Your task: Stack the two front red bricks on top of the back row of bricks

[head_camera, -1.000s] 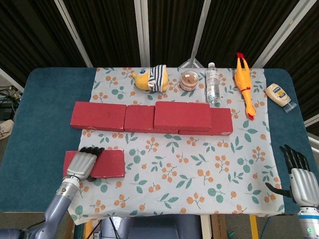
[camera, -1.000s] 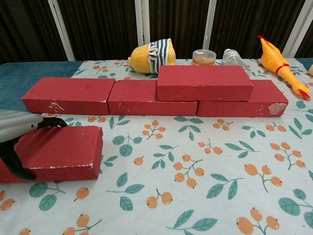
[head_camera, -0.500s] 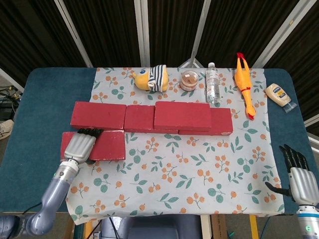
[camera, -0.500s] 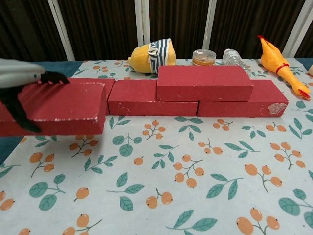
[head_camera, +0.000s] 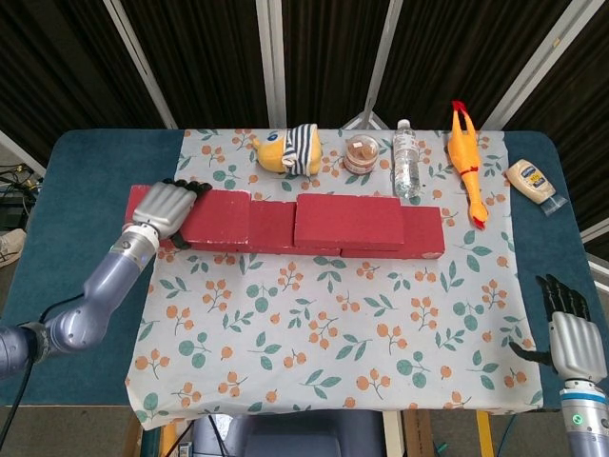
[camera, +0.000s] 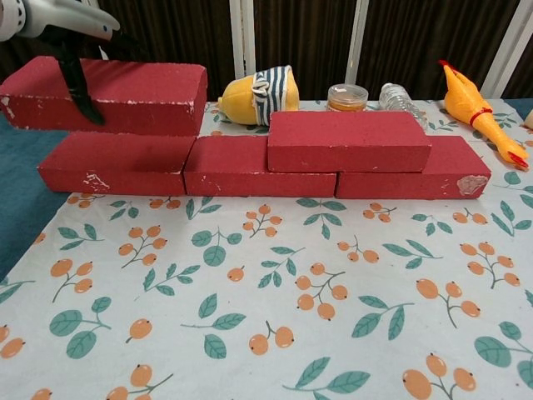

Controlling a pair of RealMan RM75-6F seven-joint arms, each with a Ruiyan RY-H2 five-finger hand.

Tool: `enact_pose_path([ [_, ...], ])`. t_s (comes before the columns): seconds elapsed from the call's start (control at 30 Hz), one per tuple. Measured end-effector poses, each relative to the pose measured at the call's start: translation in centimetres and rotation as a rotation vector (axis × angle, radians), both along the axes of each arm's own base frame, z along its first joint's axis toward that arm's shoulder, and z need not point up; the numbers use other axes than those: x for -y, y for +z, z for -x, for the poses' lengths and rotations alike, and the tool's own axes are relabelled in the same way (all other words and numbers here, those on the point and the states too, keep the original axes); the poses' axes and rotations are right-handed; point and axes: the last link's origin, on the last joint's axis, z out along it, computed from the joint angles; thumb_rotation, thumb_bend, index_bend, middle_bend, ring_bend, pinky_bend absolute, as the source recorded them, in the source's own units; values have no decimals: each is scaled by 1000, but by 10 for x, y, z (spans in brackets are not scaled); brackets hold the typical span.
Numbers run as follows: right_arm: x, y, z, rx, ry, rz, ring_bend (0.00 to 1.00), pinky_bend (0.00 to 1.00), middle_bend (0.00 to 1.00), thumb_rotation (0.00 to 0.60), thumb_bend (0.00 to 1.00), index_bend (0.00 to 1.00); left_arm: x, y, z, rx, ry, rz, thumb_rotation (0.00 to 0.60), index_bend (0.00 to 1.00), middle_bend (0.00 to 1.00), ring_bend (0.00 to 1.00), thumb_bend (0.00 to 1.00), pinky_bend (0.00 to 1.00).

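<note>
Two hands show. Nearest, the right hand (head_camera: 574, 338) sits at the front right edge of the tabletop (head_camera: 76, 190), fingers spread and holding nothing; its wrist is cut off by the frame. Between it and the back row (camera: 258, 165) lies a wide bare stretch of floral cloth (head_camera: 333, 324), flat and unobstructed. The back row is rectangular, matte red bricks laid end to end, chipped white at several corners; one stacked brick (camera: 348, 140) already rests on its right half. Above the row's left end, the left hand (head_camera: 164, 209) grips the held brick (camera: 108, 83) from above; chest view shows the brick clear of the row, a gap beneath it. Its far side is hidden. Beyond the row stand a striped plush toy (head_camera: 284, 150), a small jar (head_camera: 361, 153), a water bottle (head_camera: 406, 158) and a rubber chicken (head_camera: 466, 157).
</note>
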Motion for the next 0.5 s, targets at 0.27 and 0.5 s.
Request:
enact_pose_path([
  [0.27, 1, 0, 2, -17, -43, 16, 0, 0, 0, 600, 106, 0, -36, 1, 2, -5, 13, -21, 600, 266, 319, 307, 0, 306],
  [0.5, 1, -3, 2, -27, -59, 12, 0, 0, 0, 600, 107, 0, -50, -19, 9, 17, 16, 0, 600, 266, 317, 304, 0, 299],
])
